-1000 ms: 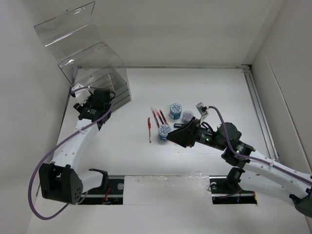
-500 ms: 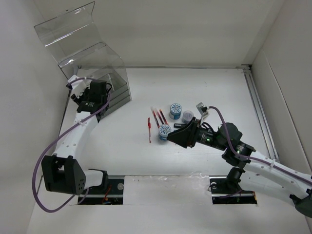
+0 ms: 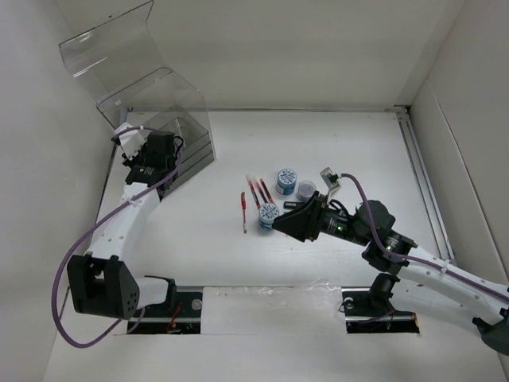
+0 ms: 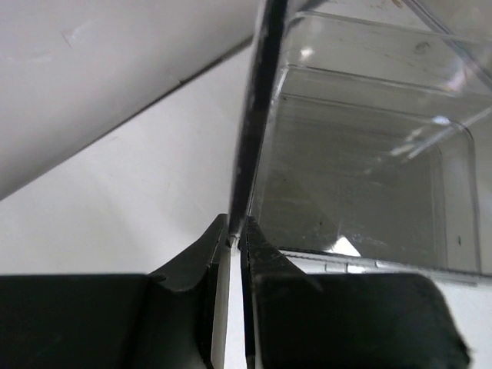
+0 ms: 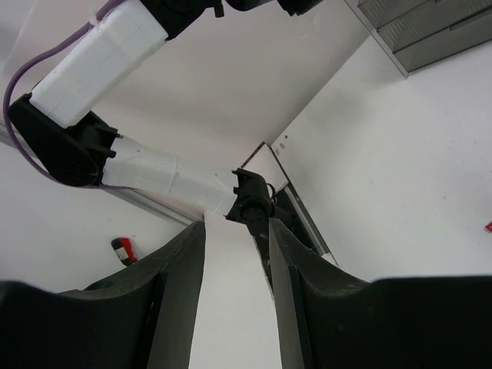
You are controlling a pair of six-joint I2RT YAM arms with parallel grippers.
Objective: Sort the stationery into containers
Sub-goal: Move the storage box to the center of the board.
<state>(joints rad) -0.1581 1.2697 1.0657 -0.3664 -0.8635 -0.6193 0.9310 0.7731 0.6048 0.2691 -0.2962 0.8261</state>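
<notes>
Since a second ago the left arm [image 3: 119,227] has swung further toward the back-left corner, carrying the left jaws up against the near left side of the box [image 3: 163,99]. Over the last half second it has hardly moved. The raised lid [image 3: 107,44] has shifted very slightly to the right. The right arm [image 3: 374,227] and the things in front of it lie as before.

In the left wrist view, the left jaws are almost shut, pinching a thin upright edge of the box's clear wall [image 4: 257,115]. The right jaws stand a little apart with nothing between them, and their tips sit just beside the nearest tub [image 3: 269,212].

That tub sits mid-table, with two more tubs [image 3: 286,177] [image 3: 305,189] just behind it. Three red pens [image 3: 259,191] lie close together left of the far tubs, and a fourth pen [image 3: 243,212] lies alone a little further left. The box stands in the table's far left corner, lid tipped back against the wall.

The table [image 3: 358,143] is flat and white, closed in by plain white walls [image 3: 278,48] at the back and on both sides. A metal rail [image 3: 421,179] runs along its right edge.
</notes>
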